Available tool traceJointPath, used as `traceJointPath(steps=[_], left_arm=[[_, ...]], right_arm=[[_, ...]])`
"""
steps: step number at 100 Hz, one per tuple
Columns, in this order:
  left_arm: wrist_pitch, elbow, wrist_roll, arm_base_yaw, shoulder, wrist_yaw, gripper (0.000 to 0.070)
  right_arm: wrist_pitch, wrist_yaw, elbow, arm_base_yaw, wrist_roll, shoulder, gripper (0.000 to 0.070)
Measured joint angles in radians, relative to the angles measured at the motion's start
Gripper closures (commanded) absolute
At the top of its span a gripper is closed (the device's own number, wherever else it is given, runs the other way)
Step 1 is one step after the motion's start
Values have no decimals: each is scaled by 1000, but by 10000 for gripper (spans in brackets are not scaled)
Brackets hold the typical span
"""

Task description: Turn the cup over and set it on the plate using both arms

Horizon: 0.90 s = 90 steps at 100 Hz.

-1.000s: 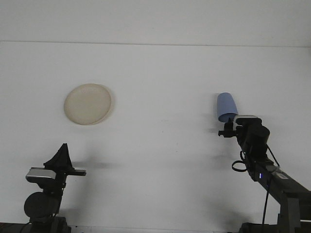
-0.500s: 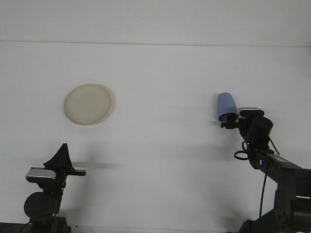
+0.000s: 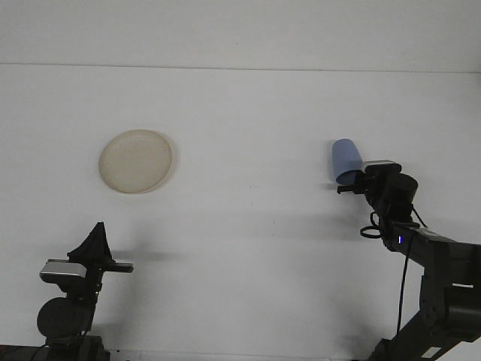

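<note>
Front view, right gripper [image 3: 350,183] at light-blue plastic cup [image 3: 345,160] near white table's [image 3: 248,120] right edge, round beige plate [image 3: 136,161] toward left edge, left gripper [image 3: 96,242] pressed together near front-left corner.

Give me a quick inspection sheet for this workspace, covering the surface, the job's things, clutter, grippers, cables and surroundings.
Surface: white table, plain and unmarked apart from soft shadows.
Job's things: beige plate lying flat on the left half, nothing on it; blue cup on the right half, at the tip of the right gripper, tilted slightly; whether it is clear of the table cannot be told.
Clutter: nothing seen.
Grippers: left gripper low at the near left edge, apart from the plate; right gripper at the cup's lower end; left jaws closed on nothing, right jaws' state cannot be told.
Cables: black cable hanging along the right arm, small loop near the wrist.
Surroundings: white wall behind the table; nothing else seen.
</note>
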Motion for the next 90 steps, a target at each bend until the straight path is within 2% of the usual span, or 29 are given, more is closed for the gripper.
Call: traceJointPath(steps=[17,33,73,90], left_arm=[[0,0,0,0,0,0,689],[0,0,0,0,0,0,689],[0,0,0,0,0,0,689],[0,0,0,0,0,0,689]], right_arm=[[-34,-2,1,2,0,-18,700],[-190,26,-2,21,0,-123,700],[-722,270,-3,248,64,-673,700],[-987,278,50,394,136,-855,700]])
